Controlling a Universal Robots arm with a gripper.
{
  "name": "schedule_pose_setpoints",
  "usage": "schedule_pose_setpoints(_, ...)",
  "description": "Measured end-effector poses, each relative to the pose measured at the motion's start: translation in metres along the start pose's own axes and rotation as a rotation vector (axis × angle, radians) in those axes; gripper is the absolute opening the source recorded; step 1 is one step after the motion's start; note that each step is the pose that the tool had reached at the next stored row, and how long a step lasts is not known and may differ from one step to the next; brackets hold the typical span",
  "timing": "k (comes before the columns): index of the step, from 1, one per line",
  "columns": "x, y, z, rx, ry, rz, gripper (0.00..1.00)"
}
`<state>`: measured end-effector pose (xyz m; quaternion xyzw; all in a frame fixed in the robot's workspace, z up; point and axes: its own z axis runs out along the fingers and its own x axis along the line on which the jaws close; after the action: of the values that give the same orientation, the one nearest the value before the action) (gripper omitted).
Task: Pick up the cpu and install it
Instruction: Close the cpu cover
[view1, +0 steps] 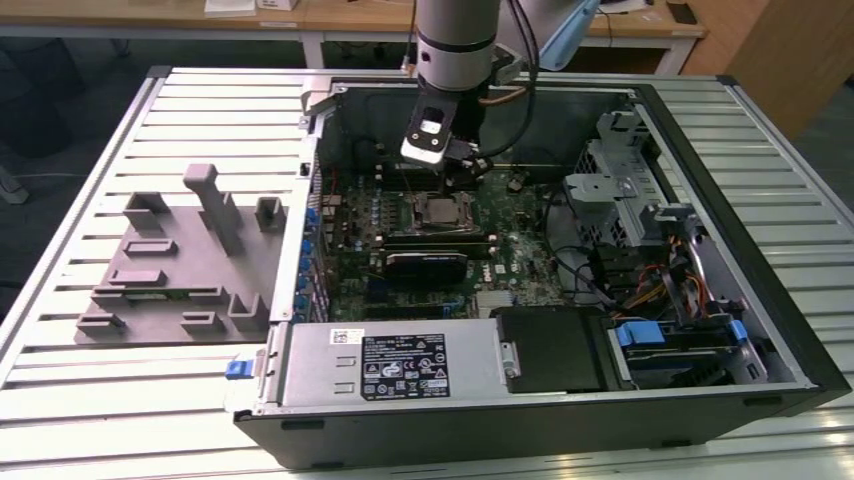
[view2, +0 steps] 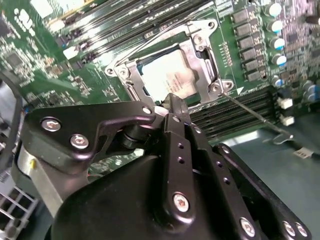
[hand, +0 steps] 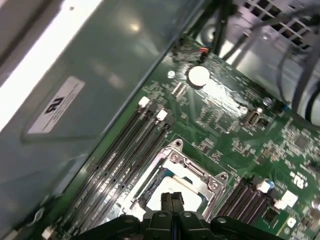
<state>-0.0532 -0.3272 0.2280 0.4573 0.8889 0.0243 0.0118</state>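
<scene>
The cpu (view2: 167, 75), a flat square chip with a silvery top, lies inside the metal-framed socket (view2: 200, 47) on the green motherboard. It also appears as a small silvery square (view1: 438, 210) in the exterior view and as a pale patch (hand: 177, 186) in the first wrist view. My gripper (view2: 172, 100) hangs just above the cpu's near edge, its two black fingers pressed together with nothing visible between them. In the first wrist view the gripper (hand: 172, 199) points down at the socket. The exterior view has the gripper (view1: 461, 178) inside the open computer case.
A thin metal socket lever (view2: 255, 115) stands loose beside the socket. Memory slots (hand: 125, 160) run alongside it. The case walls, a power supply (view1: 387, 365) and a drive cage (view1: 614, 200) hem in the board. A grey fixture tray (view1: 174, 270) lies on the exterior view's left.
</scene>
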Motion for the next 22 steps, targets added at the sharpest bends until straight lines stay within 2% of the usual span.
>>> schedule_pose_setpoints(22,0.0000,-0.0002,0.0036,0.0014,0.0208,-0.399,0.11)
